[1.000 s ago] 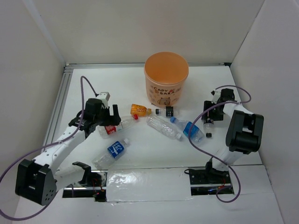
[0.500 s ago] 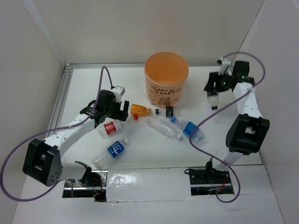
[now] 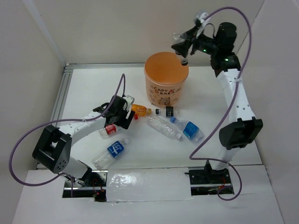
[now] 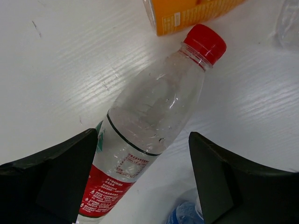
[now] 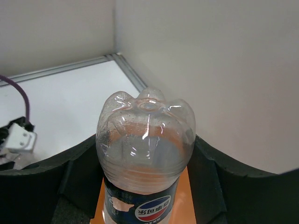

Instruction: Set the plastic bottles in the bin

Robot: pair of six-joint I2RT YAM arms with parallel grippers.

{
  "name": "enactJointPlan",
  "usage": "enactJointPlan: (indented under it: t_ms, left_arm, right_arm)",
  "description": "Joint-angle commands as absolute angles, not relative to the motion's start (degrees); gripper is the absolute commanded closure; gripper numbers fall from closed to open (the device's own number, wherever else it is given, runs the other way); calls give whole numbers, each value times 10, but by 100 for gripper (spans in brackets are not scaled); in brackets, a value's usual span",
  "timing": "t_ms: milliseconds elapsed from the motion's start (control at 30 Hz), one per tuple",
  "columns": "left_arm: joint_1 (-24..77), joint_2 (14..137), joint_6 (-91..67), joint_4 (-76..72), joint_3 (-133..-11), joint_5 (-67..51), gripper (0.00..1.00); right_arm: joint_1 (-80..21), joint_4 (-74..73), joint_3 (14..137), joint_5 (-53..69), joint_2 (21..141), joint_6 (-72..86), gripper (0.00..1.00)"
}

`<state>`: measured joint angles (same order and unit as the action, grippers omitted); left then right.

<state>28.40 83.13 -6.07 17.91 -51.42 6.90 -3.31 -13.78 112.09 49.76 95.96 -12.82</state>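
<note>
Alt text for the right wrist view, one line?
A clear plastic bottle with a blue label is clamped between the right gripper's black fingers, base toward the camera, neck down over the orange bin. A white wall behind.

The left arm lay stretched low and forward, its left gripper (image 4: 142, 170) facing down with the jaws spread wide. The right arm stood raised high, forearm angled inward, its right gripper (image 5: 145, 161) clamped on a clear bottle (image 5: 145, 133) held between the jaws.

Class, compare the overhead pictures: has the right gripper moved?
Yes. The right gripper, carrying a clear bottle, swung from right of the bin to above its far rim.
</note>
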Motion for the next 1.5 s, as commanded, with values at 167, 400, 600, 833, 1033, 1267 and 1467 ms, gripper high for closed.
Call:
enactJointPlan:
  t_ms: [167,400,600,833,1033,1267,1467]
  left_arm:
    - [295,870,-66,187,-516,140,15]
    - [295,902,-76,174,-509,140,32]
    - [295,922,-76,174,-504,129,9]
    - [295,947,-76,182,-514,124,8]
    - [301,891,-102,215,-540,141,58]
    - [317,739,-135,271,-642,136,81]
    - [340,757,-154,212,-792,39,82]
  right_arm:
    - [-131,-49,1115,440,1060,-127,49]
    - [-101,-66,1093,459,1048,-112,0]
    - [-53,-132,1071,520,984,-95,0]
    - [-33,-178,942,548,876,-121,0]
    - [-28,-206,796,512,781,-180,7]
    - [3,-220,580,440,636,-245,58]
    - [15,-258,454,382,547,-282,0]
